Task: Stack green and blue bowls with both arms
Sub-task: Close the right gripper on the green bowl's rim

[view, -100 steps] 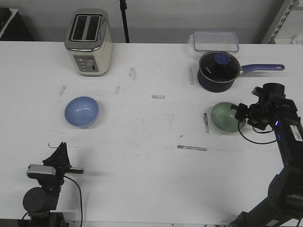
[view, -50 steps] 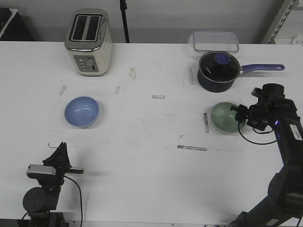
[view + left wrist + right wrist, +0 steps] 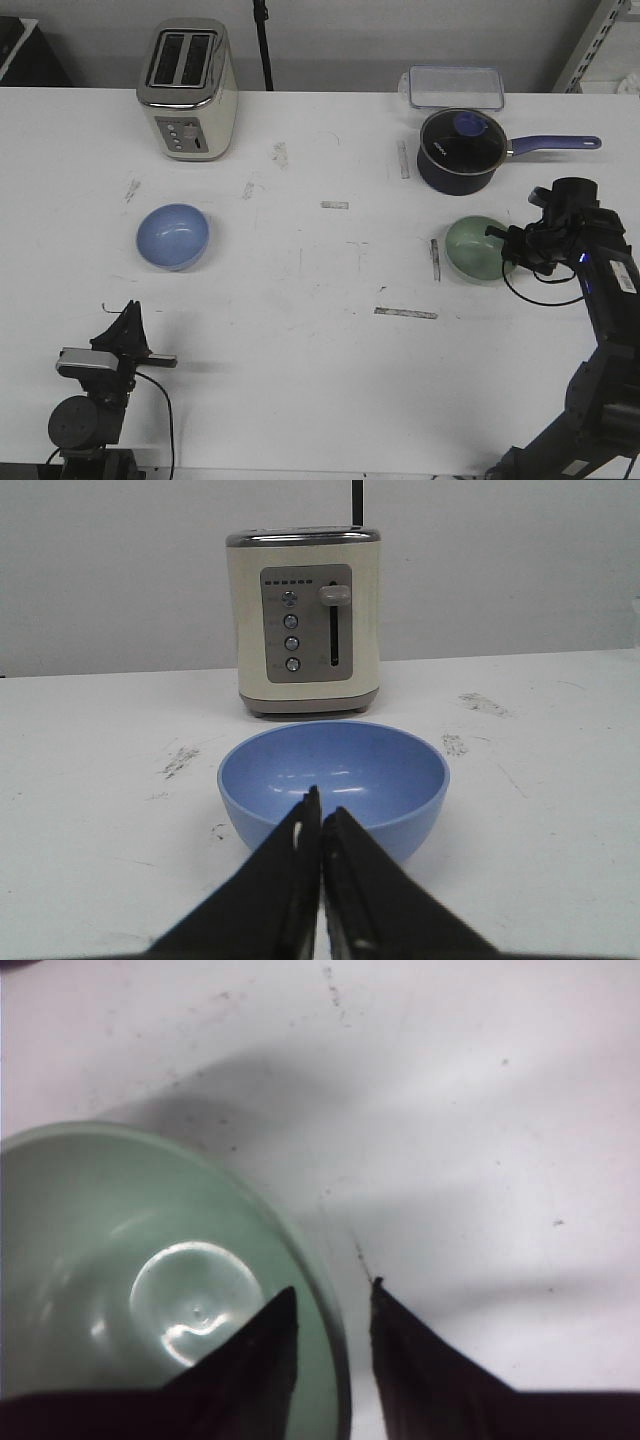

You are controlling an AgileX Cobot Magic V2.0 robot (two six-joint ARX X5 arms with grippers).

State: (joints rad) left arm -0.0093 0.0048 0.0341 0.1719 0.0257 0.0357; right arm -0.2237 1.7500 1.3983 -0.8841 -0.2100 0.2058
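The blue bowl [image 3: 173, 236] sits upright on the white table, left of centre; in the left wrist view the blue bowl [image 3: 380, 770] lies just beyond my left gripper [image 3: 321, 802]. That gripper [image 3: 129, 313] is shut, empty, and low near the front left edge. The green bowl [image 3: 474, 247] stands at the right. My right gripper [image 3: 507, 243] is at its right rim. In the right wrist view the right gripper [image 3: 335, 1286] is open and straddles the rim of the green bowl [image 3: 150, 1250], one finger inside and one outside.
A cream toaster [image 3: 187, 90] stands at the back left, behind the blue bowl. A navy saucepan with a lid [image 3: 458, 150] sits just behind the green bowl, its handle pointing right. A clear plastic box [image 3: 455, 87] lies at the back edge.
The right gripper has shifted slightly at the green bowl's right rim. The bowls and the left arm have not moved.
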